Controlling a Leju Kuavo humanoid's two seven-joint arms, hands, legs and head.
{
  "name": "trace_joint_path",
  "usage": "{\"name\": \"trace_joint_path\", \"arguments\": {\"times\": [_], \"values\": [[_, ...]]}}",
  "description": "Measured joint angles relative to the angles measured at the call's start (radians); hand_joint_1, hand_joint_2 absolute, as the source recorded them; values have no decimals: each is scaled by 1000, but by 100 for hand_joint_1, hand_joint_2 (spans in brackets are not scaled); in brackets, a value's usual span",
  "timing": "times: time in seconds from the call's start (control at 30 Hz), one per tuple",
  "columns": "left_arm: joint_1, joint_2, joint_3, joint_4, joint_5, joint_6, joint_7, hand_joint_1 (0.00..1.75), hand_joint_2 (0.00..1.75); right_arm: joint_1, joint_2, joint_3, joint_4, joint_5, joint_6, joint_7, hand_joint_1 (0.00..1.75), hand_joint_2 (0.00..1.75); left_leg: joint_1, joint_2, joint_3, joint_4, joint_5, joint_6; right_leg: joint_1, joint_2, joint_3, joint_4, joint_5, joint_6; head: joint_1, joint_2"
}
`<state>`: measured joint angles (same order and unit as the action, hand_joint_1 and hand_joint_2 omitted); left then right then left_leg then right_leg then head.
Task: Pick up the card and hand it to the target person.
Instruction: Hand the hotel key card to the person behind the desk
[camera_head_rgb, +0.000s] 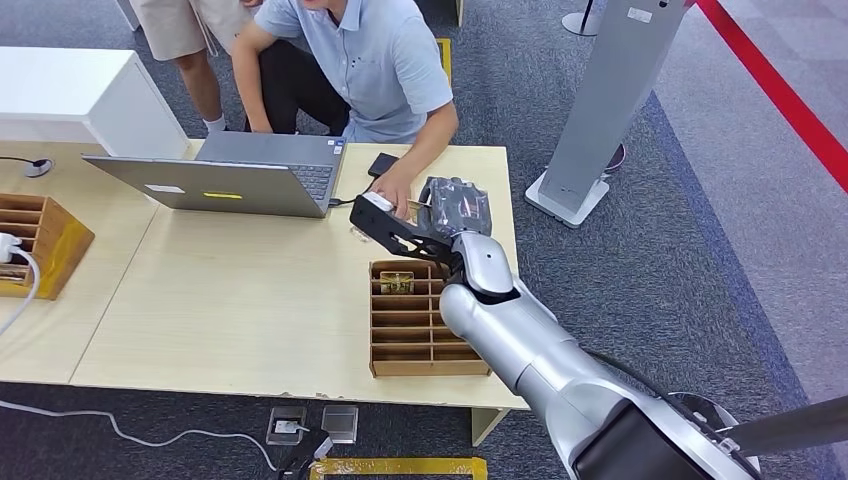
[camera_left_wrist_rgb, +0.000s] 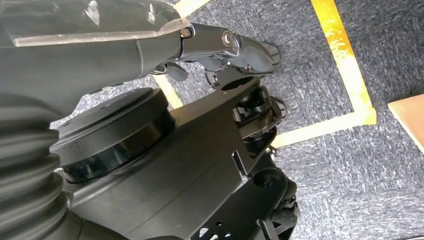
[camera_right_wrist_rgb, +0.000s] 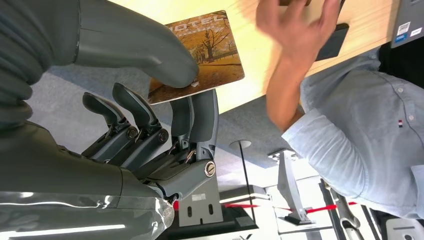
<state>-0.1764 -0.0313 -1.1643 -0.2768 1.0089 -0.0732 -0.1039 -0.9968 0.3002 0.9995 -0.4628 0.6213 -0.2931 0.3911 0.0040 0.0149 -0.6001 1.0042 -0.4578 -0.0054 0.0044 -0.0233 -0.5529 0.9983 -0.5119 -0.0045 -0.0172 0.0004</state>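
On the left of my head view a wooden rack (camera_head_rgb: 38, 243) sat at the table (camera_head_rgb: 230, 310) edge; beside it an open laptop (camera_head_rgb: 235, 175); behind that crouched a person in a light blue shirt (camera_head_rgb: 385, 60), a hand (camera_head_rgb: 393, 187) reaching over the table; the right robot hand (camera_head_rgb: 425, 225) reached out over a slotted wooden organizer (camera_head_rgb: 415, 320), pinching the card (camera_right_wrist_rgb: 202, 55) between thumb and fingers (camera_right_wrist_rgb: 202, 117); the left robot hand (camera_left_wrist_rgb: 235, 50) hung above carpet, fingers curled in, holding nothing.

Autumn-tree card (camera_right_wrist_rgb: 207, 55) pinched above table
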Motion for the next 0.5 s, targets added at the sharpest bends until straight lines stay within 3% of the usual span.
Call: {"name": "trace_joint_path", "arguments": {"times": [0.5], "values": [[-11,0,0,0,-9,1,-12,0,175,-17,0,0,50,10,-4,0,166,175,0,0,0,0,0,0,0,0,0,0,0,0,0,0]]}}
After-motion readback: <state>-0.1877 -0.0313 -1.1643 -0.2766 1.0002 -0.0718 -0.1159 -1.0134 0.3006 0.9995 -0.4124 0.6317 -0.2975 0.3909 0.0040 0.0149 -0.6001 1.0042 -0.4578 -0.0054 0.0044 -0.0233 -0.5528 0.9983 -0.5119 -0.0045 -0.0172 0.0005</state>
